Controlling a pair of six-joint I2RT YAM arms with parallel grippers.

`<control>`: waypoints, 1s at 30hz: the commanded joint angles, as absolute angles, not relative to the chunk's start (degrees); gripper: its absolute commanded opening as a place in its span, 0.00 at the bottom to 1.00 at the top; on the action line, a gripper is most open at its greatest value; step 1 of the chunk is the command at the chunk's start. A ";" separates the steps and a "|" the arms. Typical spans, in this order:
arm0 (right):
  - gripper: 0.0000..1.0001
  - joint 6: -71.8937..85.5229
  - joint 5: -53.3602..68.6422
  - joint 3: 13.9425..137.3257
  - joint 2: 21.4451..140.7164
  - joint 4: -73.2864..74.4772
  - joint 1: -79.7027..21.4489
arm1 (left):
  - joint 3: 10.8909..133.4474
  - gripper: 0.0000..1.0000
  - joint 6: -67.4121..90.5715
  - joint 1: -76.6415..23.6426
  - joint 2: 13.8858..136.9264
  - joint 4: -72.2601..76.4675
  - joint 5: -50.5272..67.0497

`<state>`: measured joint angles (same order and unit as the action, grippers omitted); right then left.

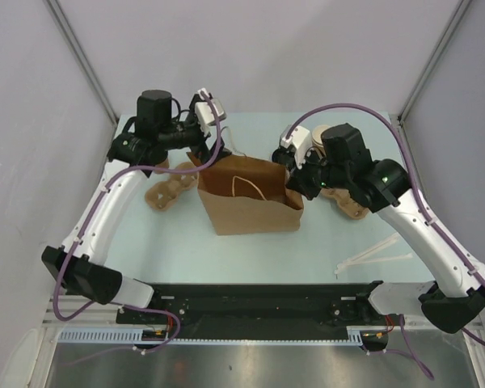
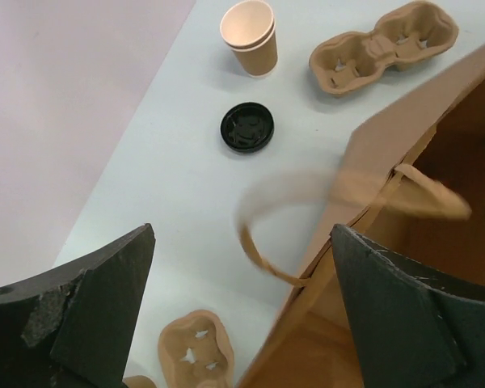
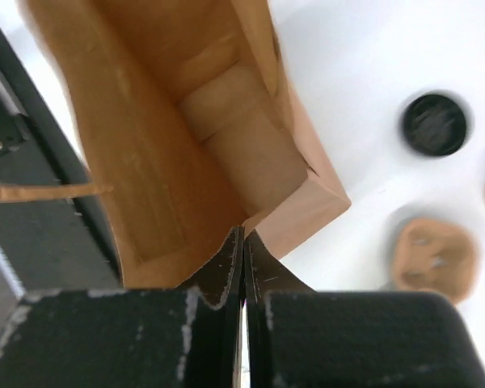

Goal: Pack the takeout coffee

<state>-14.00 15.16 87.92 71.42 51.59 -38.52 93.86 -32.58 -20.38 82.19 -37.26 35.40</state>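
1. Top view: a brown paper bag (image 1: 250,202) stands open in the middle of the worktop (image 1: 186,250). The left tool (image 1: 204,153) is at the bag's far left corner and the right tool (image 1: 293,179) at its right rim. The takeout coffee (image 1: 318,136) stands at the far side, partly hidden behind the right arm and outside the bag
2. Left wrist view: the left tool (image 2: 242,234) is spread wide and holds nothing, with the bag's edge between its fingers (image 2: 105,307). The takeout coffee (image 2: 249,36) is upright on the worktop, well apart from the bag, near a black lid (image 2: 246,128) and a two-hole tray (image 2: 384,48)
3. Right wrist view: the right tool (image 3: 243,242) is pressed closed, its tips pinching the bag's rim. The coffee is partly in sight at the right edge here
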 commanded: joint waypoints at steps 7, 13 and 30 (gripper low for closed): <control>0.00 -39.71 23.19 95.27 68.56 54.93 -36.22 | 89.47 0.99 -26.72 -20.22 65.58 -36.47 42.72; 0.00 -51.58 29.26 97.03 68.03 54.58 -34.02 | 86.41 0.99 -24.27 -20.39 60.92 -40.69 47.62; 0.00 -70.04 33.49 105.64 76.46 64.59 -39.28 | 80.24 0.99 -2.21 -20.48 54.76 -28.31 48.51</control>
